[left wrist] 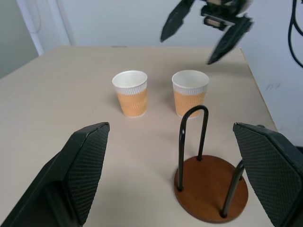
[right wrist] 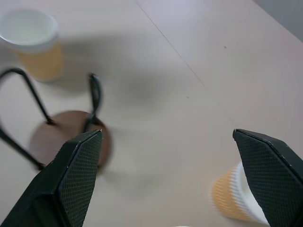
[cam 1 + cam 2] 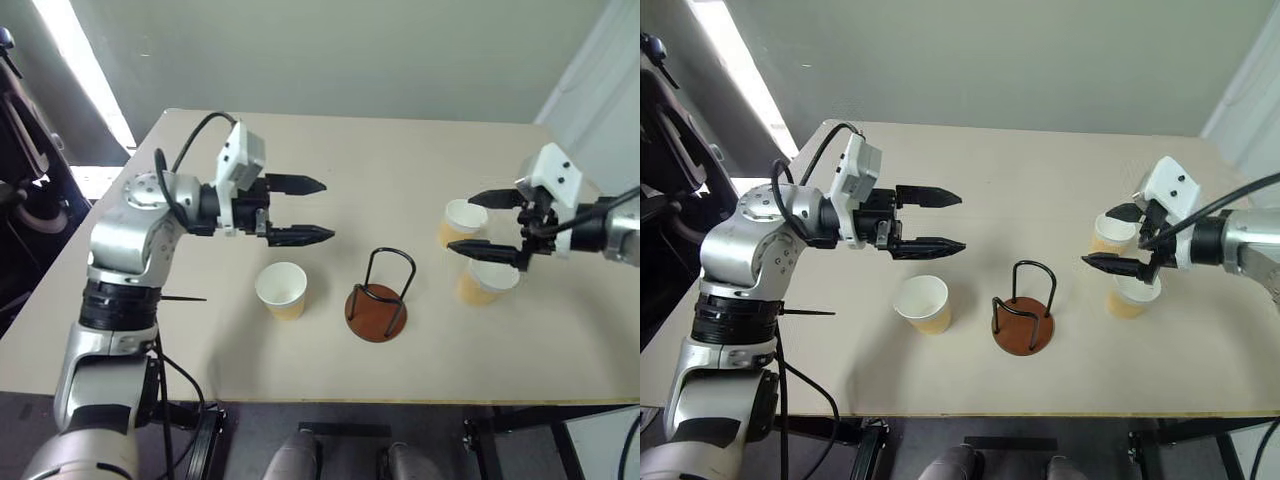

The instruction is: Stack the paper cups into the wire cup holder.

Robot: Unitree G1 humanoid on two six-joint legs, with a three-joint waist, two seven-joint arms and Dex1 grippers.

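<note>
Beige table (image 3: 400, 180): rectangular top, carrying four task items. Wire cup holder (image 3: 378, 296): round reddish-brown disc base with thin black wire loops rising from it, standing upright near the table's front edge, roughly midway between the two arms; nothing sits inside it. Paper cup, left (image 3: 282, 290): upright, mouth up, white inside and tan-orange outside, standing on the table just to the left of the holder and apart from it. Paper cup, far right (image 3: 459, 222): upright, on the right part of the table, behind and right of the holder. Paper cup, near right (image 3: 486, 281): upright, just beside the far right cup and closer to the front edge; whether the two touch cannot be told. Left gripper (image 3: 310, 210): pointing toward the right, raised above the table behind the left cup, jaws spread wide and holding nothing. Right gripper (image 3: 472, 222): pointing toward the left, hovering over the pair of right-hand cups, jaws spread wide with the far right cup showing between the two fingers in the head views; no contact with either cup can be made out.
</note>
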